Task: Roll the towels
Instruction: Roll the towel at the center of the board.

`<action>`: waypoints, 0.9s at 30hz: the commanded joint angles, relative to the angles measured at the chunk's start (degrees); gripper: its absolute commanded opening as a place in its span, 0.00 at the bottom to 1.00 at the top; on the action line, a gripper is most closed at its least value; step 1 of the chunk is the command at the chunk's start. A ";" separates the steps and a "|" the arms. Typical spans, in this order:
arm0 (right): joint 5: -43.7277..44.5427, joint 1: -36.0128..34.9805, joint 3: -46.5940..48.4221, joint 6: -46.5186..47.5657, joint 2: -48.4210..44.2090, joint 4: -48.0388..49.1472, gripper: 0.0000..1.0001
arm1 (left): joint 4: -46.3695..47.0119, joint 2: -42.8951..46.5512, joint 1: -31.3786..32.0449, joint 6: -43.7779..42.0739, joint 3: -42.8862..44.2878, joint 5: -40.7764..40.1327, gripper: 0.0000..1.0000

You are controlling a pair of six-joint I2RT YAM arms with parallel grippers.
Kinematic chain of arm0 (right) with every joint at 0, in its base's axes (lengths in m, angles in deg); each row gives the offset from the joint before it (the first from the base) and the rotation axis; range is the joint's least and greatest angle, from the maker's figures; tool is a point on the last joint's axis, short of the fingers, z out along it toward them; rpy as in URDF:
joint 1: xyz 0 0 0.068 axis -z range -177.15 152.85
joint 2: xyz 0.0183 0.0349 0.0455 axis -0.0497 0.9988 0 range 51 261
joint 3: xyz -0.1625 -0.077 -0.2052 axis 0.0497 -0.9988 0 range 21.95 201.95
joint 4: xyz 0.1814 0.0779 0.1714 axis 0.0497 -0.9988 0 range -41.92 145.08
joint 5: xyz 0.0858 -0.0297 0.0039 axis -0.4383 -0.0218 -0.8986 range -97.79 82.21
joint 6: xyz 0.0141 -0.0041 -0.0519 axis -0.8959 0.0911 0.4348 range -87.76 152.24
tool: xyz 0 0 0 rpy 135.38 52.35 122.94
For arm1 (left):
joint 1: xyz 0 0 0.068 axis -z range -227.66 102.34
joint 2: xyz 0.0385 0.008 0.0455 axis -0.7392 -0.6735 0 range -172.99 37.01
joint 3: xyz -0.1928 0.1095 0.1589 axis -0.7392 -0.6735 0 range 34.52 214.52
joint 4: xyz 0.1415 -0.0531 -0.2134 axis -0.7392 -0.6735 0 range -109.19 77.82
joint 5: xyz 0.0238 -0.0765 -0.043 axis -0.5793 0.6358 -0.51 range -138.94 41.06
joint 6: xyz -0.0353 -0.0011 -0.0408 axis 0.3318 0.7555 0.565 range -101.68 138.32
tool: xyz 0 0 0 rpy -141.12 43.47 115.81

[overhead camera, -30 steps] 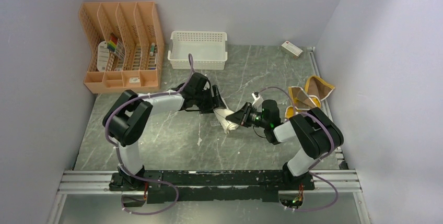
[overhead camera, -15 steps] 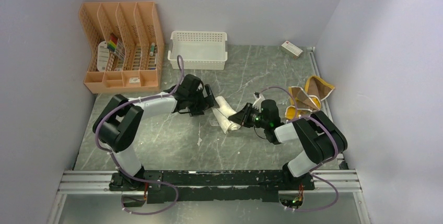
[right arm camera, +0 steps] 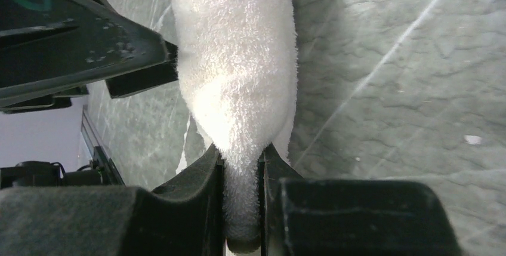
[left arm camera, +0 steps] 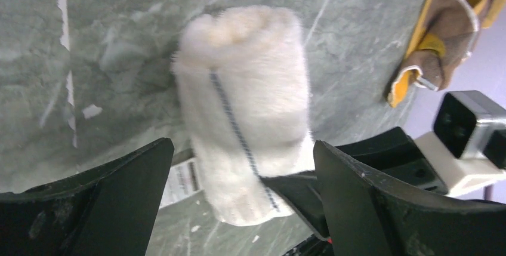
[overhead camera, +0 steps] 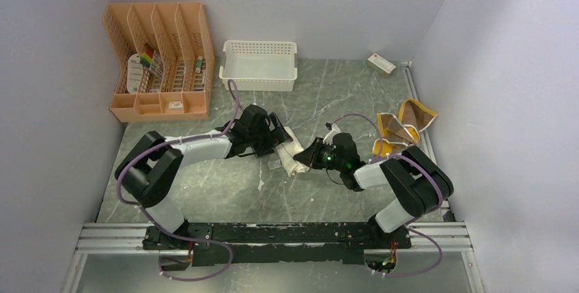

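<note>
Arms (overhead camera: pixel 205 144) reach inward: right pincer (right arm camera: pixel 241 166) clenches white towel (right arm camera: pixel 238 59), left pincer (left arm camera: pixel 240 151) spread wide.

Observe the left gripper (left arm camera: pixel 241 148): its two black fingers (left arm camera: pixel 119 199) stand wide apart at the near edge of the view, clear of the roll between them. That roll is the white fluffy cloth towel (left arm camera: pixel 250 89), wound into a cylinder on the grey marbled table (left arm camera: pixel 119 35). Note the thin dark stripe (left arm camera: pixel 230 113) running along its length. A white printed label (left arm camera: pixel 186 178) protrudes from under its left side. The right gripper (left arm camera: pixel 285 185) meets the roll's near end; its white camera housing (left arm camera: pixel 465 130) sits further right. You will find the mustard-yellow cloth towel with brown patches (left arm camera: pixel 444 29) crumpled at far right, well apart from the roll.
</note>
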 commanded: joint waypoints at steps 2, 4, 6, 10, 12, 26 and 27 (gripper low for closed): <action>3.56 -3.42 1.71 1.93 -0.28 -3.42 0.00 | 2.57 5.04 3.13 3.24 -1.65 -5.34 1.00; 4.09 -4.09 2.29 2.09 -0.05 -3.76 0.00 | 0.71 6.33 5.18 2.96 -0.94 -8.41 1.00; 4.27 -4.55 2.64 2.01 0.13 -3.86 0.00 | -0.94 7.09 6.57 2.39 0.06 -11.03 1.00; 4.67 -4.89 3.19 2.11 -0.25 -4.52 0.00 | -5.17 4.39 6.74 2.48 3.03 -9.35 1.00; 5.12 -4.96 3.60 2.57 -0.98 -5.56 0.00 | -7.14 3.15 6.79 2.69 3.80 -8.76 1.00; 7.53 -5.85 5.37 4.98 -5.38 -11.36 0.00 | -14.46 3.58 6.57 2.63 3.79 -15.16 1.00; 7.79 -6.14 5.45 5.10 -5.41 -11.49 0.00 | -13.95 2.54 6.53 2.67 4.13 -15.24 1.00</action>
